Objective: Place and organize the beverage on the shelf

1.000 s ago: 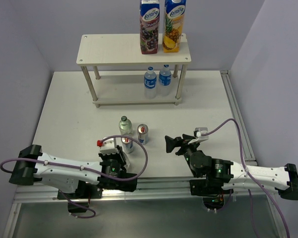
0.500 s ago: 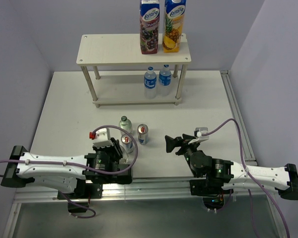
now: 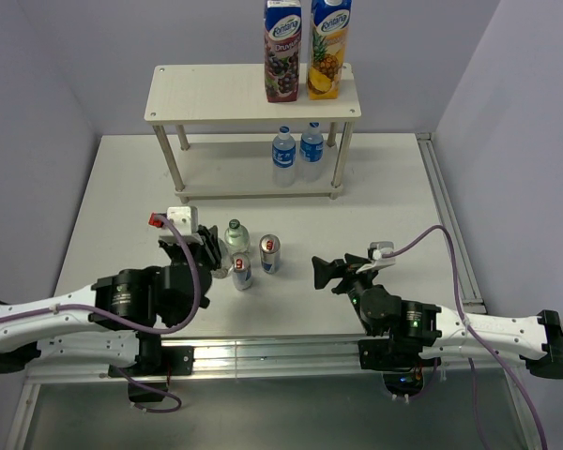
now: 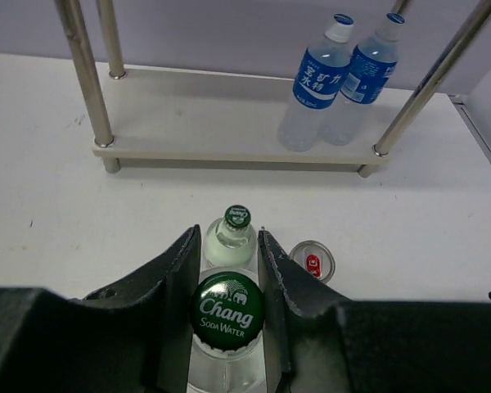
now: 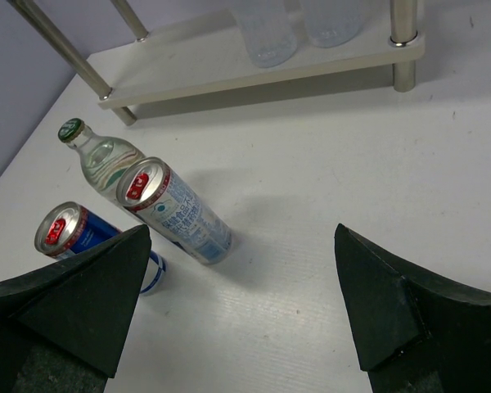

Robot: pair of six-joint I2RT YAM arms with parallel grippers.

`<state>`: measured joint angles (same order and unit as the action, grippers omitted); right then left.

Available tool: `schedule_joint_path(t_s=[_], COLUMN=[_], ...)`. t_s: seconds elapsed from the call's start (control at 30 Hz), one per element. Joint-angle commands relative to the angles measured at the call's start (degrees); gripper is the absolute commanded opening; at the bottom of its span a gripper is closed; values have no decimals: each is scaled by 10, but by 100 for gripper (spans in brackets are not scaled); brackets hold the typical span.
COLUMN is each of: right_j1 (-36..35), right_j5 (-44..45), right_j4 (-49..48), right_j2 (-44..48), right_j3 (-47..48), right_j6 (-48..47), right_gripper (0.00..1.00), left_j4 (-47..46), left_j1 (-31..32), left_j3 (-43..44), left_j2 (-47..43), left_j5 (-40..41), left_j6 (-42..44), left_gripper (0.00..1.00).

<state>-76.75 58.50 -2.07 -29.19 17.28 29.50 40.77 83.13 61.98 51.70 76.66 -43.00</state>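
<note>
**Left arm's got a Chang bottle, right arm just hanging out open**

Standing by the rig: the left gripper (image 4: 228,252) is clenched on a Chang soda water bottle (image 4: 227,308), one finger pressed to each side of the glass just under the green cap. The bottle's bottom is lifted off the table (image 3: 122,187).

Just past those fingertips, toward the shelf (image 3: 206,94), stands the second glass bottle (image 3: 235,236) – upright, green cap on. Beside it are the two silver-blue-red cans (image 3: 270,253), both upright. One is just right of that bottle, the other (image 3: 241,272) is a bit nearer the arms, and the three make a tight little cluster mid-table.

The right gripper (image 3: 321,272) is to the right of the cluster with its fingers spread wide and nothing between them. It points at the cans but isn't touching them.

On the shelf, the two blue-labelled water bottles (image 3: 283,155) stand side by side at the right end of the lower tier, just about touching. Up top, also at the right end, are two tall juice cartons (image 3: 283,52) – one purple, one orange-yellow.
</note>
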Motion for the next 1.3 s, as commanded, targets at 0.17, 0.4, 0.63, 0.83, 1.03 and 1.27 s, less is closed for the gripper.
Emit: schedule_joint_path(t_s=[0.17,0.4,0.63,0.83,1.03,1.27], right_j1=[-5,-5,-5,-4,-5,-5], right_j5=[19,22,15,9,6,-1], right_j4=[-13,-15,-27,-35,-36,-40], right_j2=[11,7,-11,-28,-23,-19], right_j3=[-3,-3,-7,-4,-8,-11], right_j6=[-1,-2,-10,-15,-16,-17], right_gripper=[100,100,100,100,100,100], left_j4=[-325,-317,-236,-165,-177,-204], left_j1=[-132,-286,-400,-477,-538,-605], left_j3=[61,208,478,683,724,745], left_j2=[8,102,232,356,406,450], left_j5=[-136,-270,-354,-404,-455,-498], left_j6=[368,409,447,461,440,405], left_gripper=[0,0,0,0,0,0])
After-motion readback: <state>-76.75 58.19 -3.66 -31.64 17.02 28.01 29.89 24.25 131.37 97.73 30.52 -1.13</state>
